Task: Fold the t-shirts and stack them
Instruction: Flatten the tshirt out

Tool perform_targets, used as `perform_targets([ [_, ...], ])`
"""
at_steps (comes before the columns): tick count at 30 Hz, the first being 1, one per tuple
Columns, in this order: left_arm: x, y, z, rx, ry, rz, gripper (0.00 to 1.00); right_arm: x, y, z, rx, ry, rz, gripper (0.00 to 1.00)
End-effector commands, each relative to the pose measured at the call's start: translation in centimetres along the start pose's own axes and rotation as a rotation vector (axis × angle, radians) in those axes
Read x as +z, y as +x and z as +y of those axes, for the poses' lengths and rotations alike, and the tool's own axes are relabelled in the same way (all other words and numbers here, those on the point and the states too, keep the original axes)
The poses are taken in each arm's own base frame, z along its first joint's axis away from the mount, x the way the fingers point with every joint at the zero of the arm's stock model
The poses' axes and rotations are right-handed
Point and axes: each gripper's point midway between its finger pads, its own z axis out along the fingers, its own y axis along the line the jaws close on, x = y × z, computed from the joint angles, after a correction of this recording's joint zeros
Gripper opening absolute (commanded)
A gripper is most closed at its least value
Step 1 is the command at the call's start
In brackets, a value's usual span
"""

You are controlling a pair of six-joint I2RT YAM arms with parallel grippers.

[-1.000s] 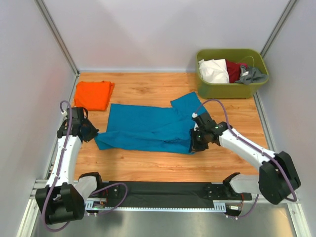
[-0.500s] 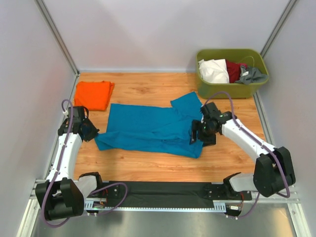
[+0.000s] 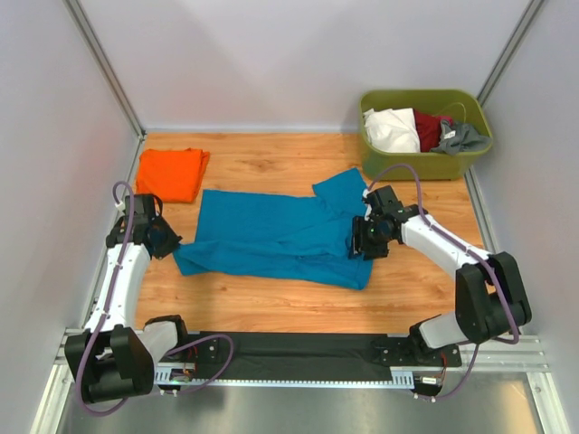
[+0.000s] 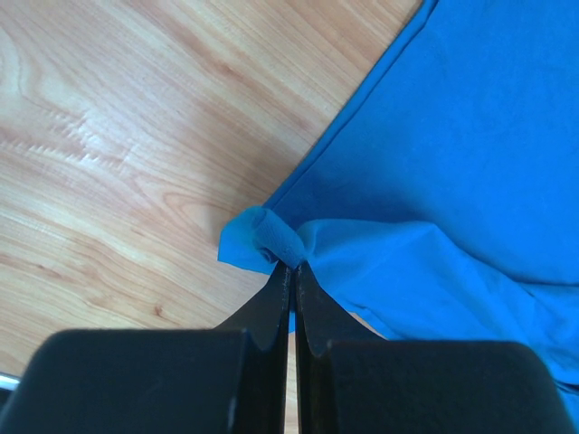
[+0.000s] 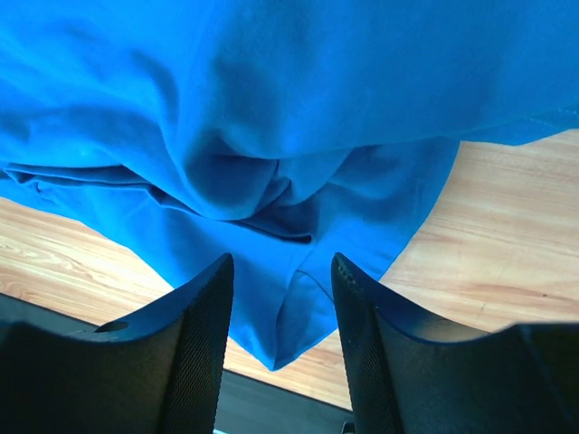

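Observation:
The teal-blue t-shirt (image 3: 276,235) lies spread and partly folded across the middle of the wooden table. My left gripper (image 3: 170,242) is shut on its left corner; the left wrist view shows the pinched cloth (image 4: 271,240) at the fingertips. My right gripper (image 3: 362,246) is open above the shirt's right end, empty, with the rumpled cloth (image 5: 271,181) below its fingers (image 5: 204,334). The orange t-shirt (image 3: 170,174) lies folded at the far left.
An olive-green tub (image 3: 425,161) with white, red and grey clothes stands at the far right corner. A black strip (image 3: 298,348) runs along the table's near edge. White walls close in both sides.
My right gripper let go of the blue shirt's right end and moved back away from the near edge; that corner now lies flat. The left gripper kept its hold.

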Motion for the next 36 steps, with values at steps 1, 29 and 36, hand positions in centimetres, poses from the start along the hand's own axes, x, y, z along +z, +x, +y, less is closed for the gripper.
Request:
perform_targets([
  [1,-0.8,-1.9,-1.1,0.021,0.030,-0.048,0.00,0.5,-1.4,0.5,-0.052,-0.034,-0.060,0.49],
  [29,-0.4,-2.5,-1.5,0.025,0.026,-0.036,0.00,2.7,-1.7,1.1,-0.085,-0.082,-0.048,0.00],
  [36,-3.5,-7.1,-2.2,0.072,-0.029,-0.128,0.00,-6.9,-9.3,4.8,-0.140,-0.089,-0.305,0.00],
])
